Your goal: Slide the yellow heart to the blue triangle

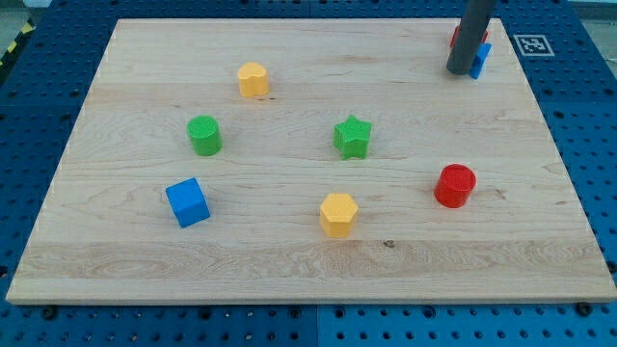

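Note:
The yellow heart lies on the wooden board at the view's upper left of centre. The blue triangle sits at the view's top right, partly hidden behind my dark rod. My tip rests on the board right beside the blue triangle, on its left side, far to the right of the yellow heart. A red block shows just behind the rod, mostly hidden, so its shape cannot be made out.
A green cylinder and a blue cube are at the left. A green star is near the centre, a yellow hexagon below it, and a red cylinder at the right.

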